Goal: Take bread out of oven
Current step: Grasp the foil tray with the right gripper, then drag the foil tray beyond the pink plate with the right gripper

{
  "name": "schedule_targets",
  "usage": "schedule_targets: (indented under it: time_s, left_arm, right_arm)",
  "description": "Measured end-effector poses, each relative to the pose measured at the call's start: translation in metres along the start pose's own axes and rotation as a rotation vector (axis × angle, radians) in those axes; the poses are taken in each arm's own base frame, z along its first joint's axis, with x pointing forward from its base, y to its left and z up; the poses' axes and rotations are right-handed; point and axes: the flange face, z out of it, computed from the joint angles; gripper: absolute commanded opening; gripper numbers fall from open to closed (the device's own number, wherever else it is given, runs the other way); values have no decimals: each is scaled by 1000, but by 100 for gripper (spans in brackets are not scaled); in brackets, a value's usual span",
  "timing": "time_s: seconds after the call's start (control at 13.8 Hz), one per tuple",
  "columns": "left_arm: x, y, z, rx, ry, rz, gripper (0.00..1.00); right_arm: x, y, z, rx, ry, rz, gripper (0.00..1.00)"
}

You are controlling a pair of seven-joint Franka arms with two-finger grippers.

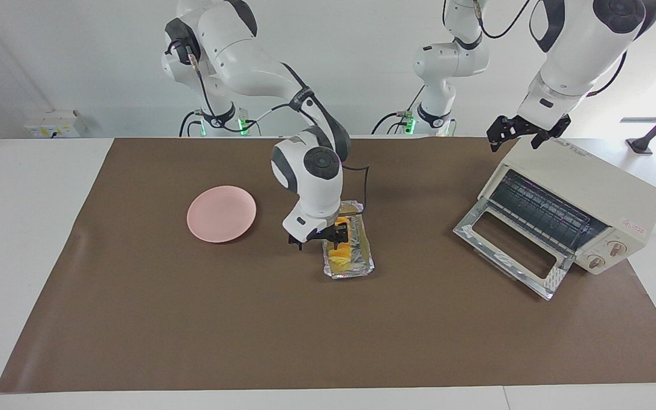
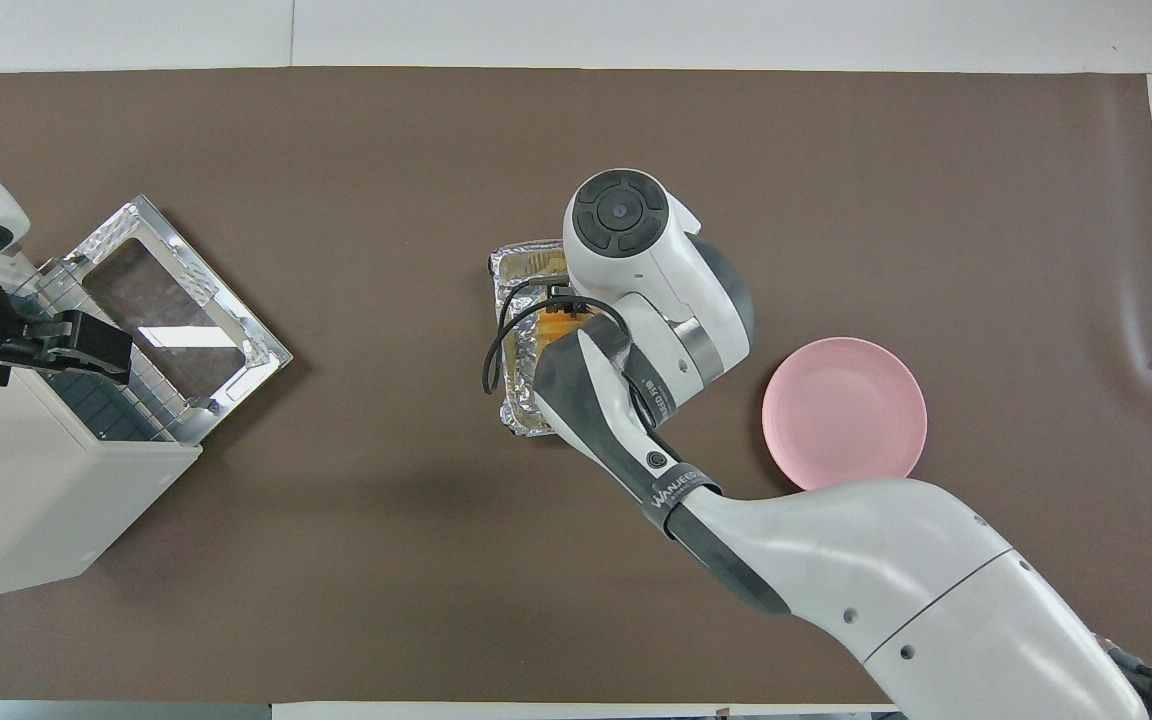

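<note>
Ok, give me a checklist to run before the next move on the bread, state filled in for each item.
1. Bread out of the oven: ok, it lies in the foil tray mid-table.
2. Right gripper down at the bread: ok.
3. Its jaws closed on the bread: no, they are open.
4. Pink plate bare and beside the tray toward the right arm's end: ok.
5. Left gripper waiting over the oven's top: ok.
6. Oven door open: ok.

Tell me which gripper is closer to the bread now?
Right. The right gripper is down at the bread in the foil tray; the left gripper is over the oven.
</note>
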Motion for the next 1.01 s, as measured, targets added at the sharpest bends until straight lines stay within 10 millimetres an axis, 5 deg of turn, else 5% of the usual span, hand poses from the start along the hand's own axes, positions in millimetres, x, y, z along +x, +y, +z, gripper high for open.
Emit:
schedule_targets:
  time_s: [0.43, 1.01]
  left_arm:
    - [-6, 10, -7, 6, 1, 24, 100]
    - [-7, -1, -2, 4, -11, 8, 100]
  right_arm:
    - [-2, -5, 11, 19, 39, -13, 0]
    - [2, -5, 7, 38, 65, -10, 0]
